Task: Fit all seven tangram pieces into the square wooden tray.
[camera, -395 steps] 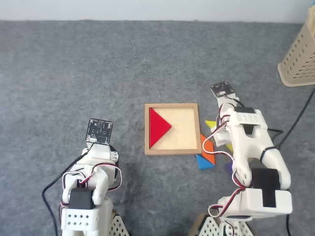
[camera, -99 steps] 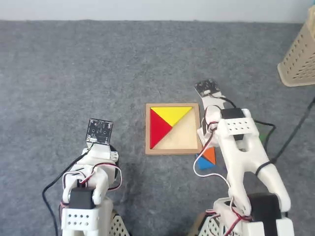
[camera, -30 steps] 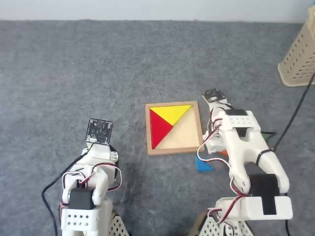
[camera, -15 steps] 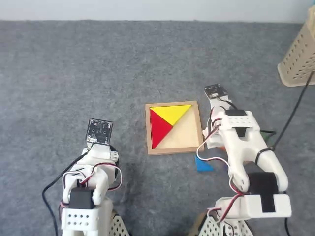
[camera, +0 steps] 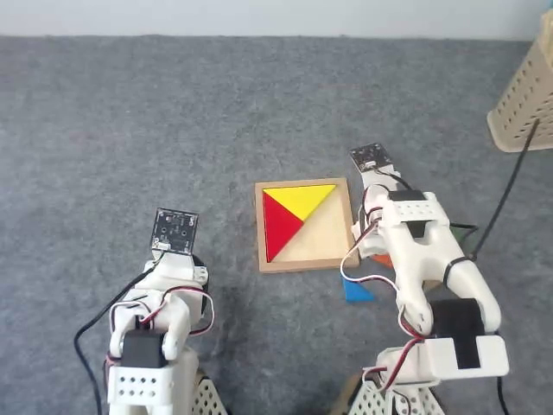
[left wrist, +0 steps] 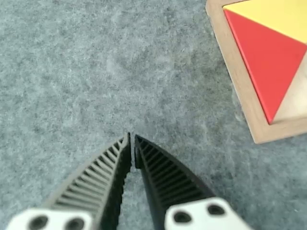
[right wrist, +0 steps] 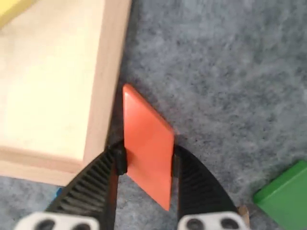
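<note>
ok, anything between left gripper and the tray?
Nothing: bare grey mat from the left gripper to the tray, seen in the left wrist view.

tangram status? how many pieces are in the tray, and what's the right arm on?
Done: red triangle and yellow triangle sit in the wooden tray; the rest of its floor is bare. In hand: right gripper has its fingers clamped on the orange piece beside the tray. To do: seat it, plus the blue piece and green piece out on the carpet. Left gripper is shut over carpet.
</note>
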Action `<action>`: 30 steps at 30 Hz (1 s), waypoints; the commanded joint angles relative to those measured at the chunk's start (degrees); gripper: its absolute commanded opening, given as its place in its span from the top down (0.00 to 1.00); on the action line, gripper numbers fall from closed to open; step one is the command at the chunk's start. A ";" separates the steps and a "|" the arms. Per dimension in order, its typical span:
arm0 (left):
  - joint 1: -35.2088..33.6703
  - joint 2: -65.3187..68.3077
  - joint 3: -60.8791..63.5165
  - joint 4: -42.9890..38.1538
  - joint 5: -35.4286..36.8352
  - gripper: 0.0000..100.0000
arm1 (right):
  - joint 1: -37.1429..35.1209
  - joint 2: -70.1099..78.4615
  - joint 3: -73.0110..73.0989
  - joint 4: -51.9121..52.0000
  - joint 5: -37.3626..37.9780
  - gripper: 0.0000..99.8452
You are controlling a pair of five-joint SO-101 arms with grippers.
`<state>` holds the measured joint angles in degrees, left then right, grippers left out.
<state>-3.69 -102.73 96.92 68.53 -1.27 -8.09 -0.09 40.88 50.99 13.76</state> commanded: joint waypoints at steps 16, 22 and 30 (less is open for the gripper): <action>-0.26 -0.18 -0.31 0.26 0.53 0.99 | -8.22 -19.91 -0.70 4.44 -4.31 0.99; -0.26 -0.18 -0.31 0.26 0.53 0.99 | -15.34 -16.92 -6.07 4.97 0.70 0.99; -0.26 -0.18 -0.31 0.26 0.53 0.99 | -21.58 -3.82 -14.77 8.84 16.79 0.99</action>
<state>-3.69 -102.73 96.92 68.53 -1.27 -29.27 -5.19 31.30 58.99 26.95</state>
